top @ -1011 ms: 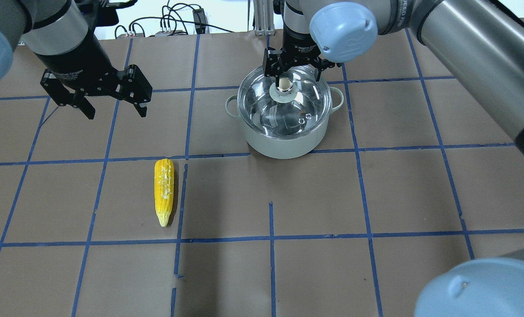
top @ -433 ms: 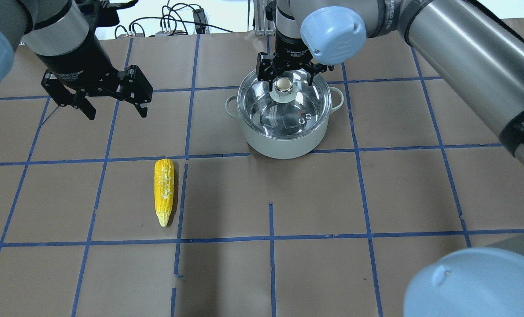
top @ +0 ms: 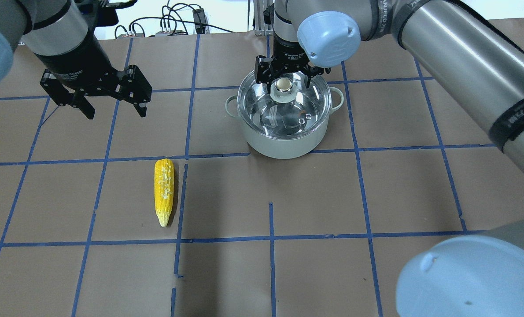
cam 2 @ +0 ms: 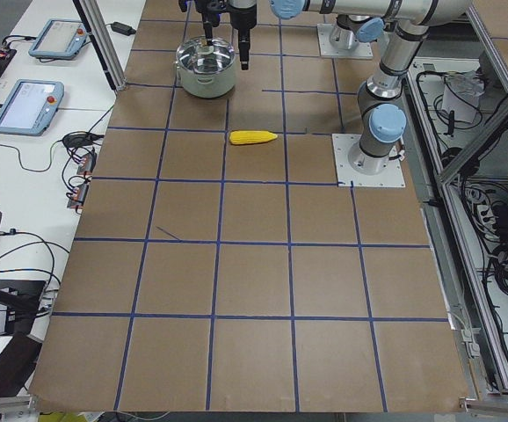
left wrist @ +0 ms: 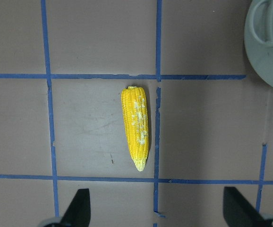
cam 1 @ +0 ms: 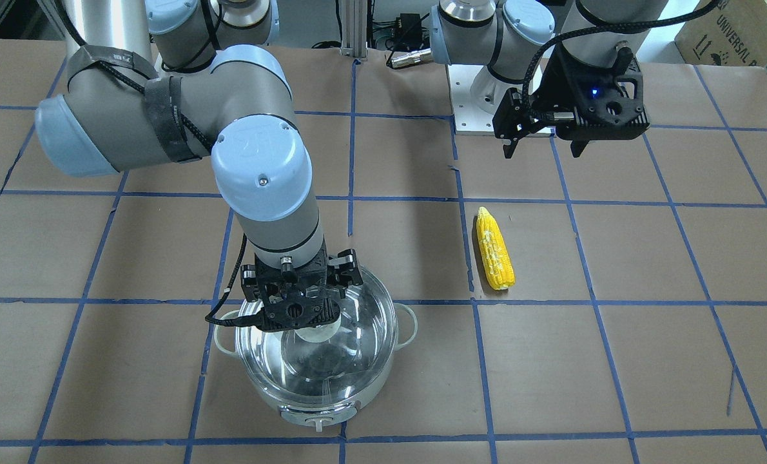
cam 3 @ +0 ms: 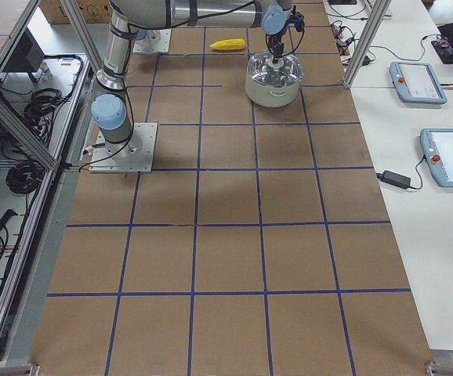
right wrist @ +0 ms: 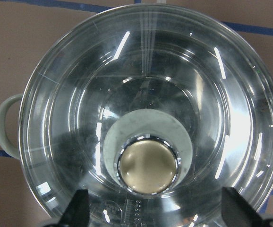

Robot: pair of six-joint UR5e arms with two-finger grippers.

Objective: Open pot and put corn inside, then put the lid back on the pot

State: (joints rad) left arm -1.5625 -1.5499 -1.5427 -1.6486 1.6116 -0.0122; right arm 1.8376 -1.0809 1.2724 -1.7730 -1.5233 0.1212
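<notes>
The pale grey pot [top: 284, 140] stands at the table's far middle, with the clear glass lid [top: 288, 115] on it. My right gripper [top: 284, 79] is open and hangs right over the lid's gold-topped knob [right wrist: 148, 165], one finger [right wrist: 77, 208] on each side, not touching it. The yellow corn [top: 164, 191] lies flat on the table's left half, pointed tip toward the robot. My left gripper [top: 116, 112] is open and empty, high above the table, beyond the corn [left wrist: 136, 127]. In the front view the pot [cam 1: 312, 405], right gripper [cam 1: 300, 316] and corn [cam 1: 494, 248] show too.
Brown paper with a grid of blue tape [top: 271, 237] covers the table. Cables and a metal post [top: 262, 22] sit at the far edge. Two tablets [cam 3: 414, 78] lie on a side bench beyond the pot.
My right gripper has come down a little over the lid's knob, with a slight shift to the left. The left arm, corn, pot and lid have not moved.
</notes>
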